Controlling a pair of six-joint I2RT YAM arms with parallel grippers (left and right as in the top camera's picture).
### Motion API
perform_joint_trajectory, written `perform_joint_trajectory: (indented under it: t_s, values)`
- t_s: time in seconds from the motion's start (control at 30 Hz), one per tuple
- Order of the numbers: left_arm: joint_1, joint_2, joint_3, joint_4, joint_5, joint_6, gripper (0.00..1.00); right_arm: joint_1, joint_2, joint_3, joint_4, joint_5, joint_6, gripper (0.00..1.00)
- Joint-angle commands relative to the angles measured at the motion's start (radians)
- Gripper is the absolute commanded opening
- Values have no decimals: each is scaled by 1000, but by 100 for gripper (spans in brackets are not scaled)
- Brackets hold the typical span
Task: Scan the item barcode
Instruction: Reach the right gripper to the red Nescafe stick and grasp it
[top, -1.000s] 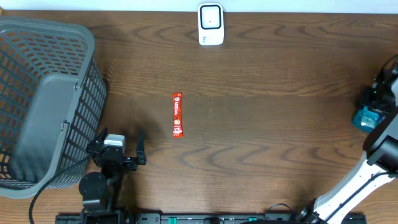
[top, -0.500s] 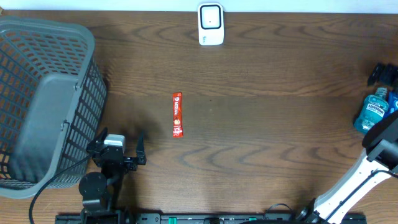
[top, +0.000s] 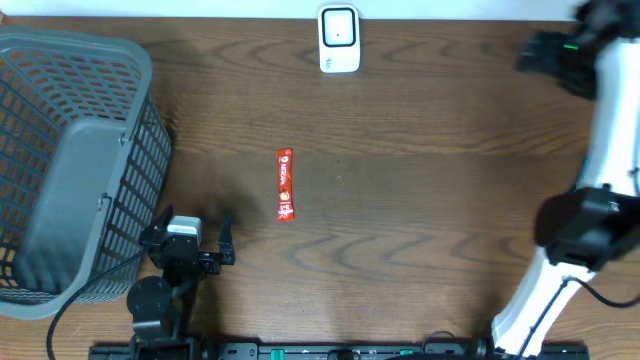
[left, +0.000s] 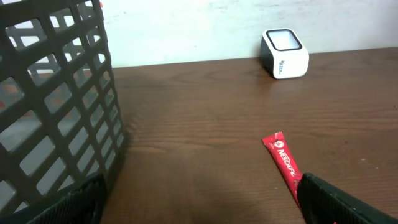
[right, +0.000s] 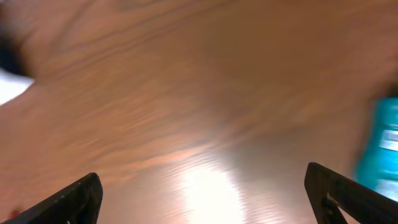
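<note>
One left gripper, jaws wide and empty, sits at the table's near edge beside a grey basket. Red Nescafé sachet lies mid-table. Far edge: white barcode scanner; right gripper near the right corner, jaws wide, empty.

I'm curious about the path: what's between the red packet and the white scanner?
Only bare table lies between the red packet and white scanner, seen from overhead.
</note>
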Motion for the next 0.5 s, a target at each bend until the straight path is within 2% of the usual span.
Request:
perform_joint_trajectory:
  t_s: [0.0, 0.07, 0.17, 0.2, 0.23, 0.27, 0.47]
  values:
    - [-4, -3, -16, -25, 5, 12, 98, 196, -8, -37, 2, -45, 92, 99]
    - [-4, -3, -16, -25, 5, 12, 98, 361, -8, -84, 44, -48, 119, 98]
    - [-4, -3, -16, -25, 5, 12, 98, 517, -8, -154, 119, -48, 211, 83]
    - [-4, -3, -16, -25, 5, 12, 98, 568, -7, -186, 159, -47, 220, 87]
    - [-4, -3, -16, -25, 5, 12, 98, 609, -6, -218, 201, -46, 220, 97]
    - [-4, -3, -16, -25, 5, 12, 98, 654, -6, -260, 253, -42, 225, 99]
    - [-4, -3, -16, -25, 5, 12, 98, 846, 0, -470, 497, 10, 288, 99]
